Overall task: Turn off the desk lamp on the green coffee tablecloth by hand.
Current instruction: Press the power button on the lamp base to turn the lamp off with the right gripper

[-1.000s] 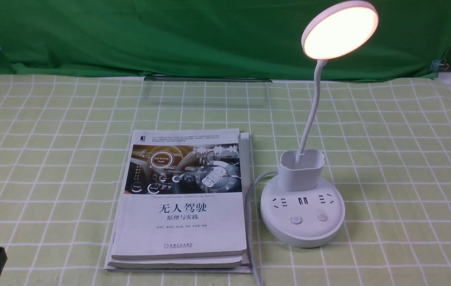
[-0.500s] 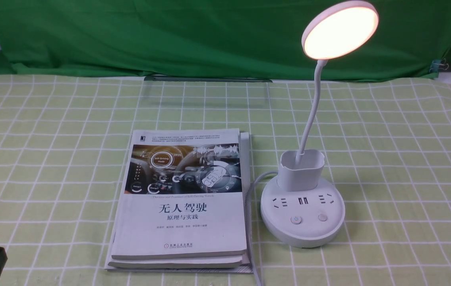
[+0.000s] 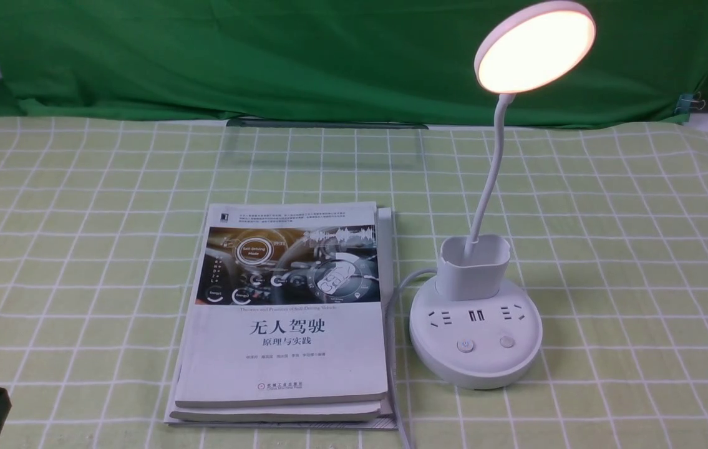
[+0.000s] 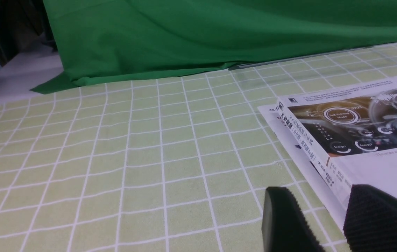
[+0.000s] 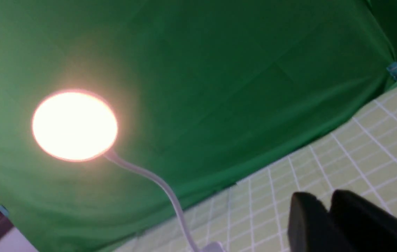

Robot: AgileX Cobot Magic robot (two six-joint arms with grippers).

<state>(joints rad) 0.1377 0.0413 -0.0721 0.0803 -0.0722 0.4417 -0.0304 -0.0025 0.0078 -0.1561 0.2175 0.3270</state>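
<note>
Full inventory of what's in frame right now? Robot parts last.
desk lamp: 1, white, lit, on the cloth right of the books
cord: 1, pale grey, from the lamp base down past the books
books: stack, at least 2, white covers, centre of the cloth
tablecloth: 1, yellow-green with white grid
backdrop: 1, dark green, behind
binder clip: 1, teal, backdrop's right edge
left gripper: black, open, empty, near the books
right gripper: black, shut, empty

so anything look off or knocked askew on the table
Nothing really stands out. The desk lamp stands upright and lit on the green coffee tablecloth, the stack of books beside it lies flat, edges only slightly staggered. No spills or damage show.
</note>
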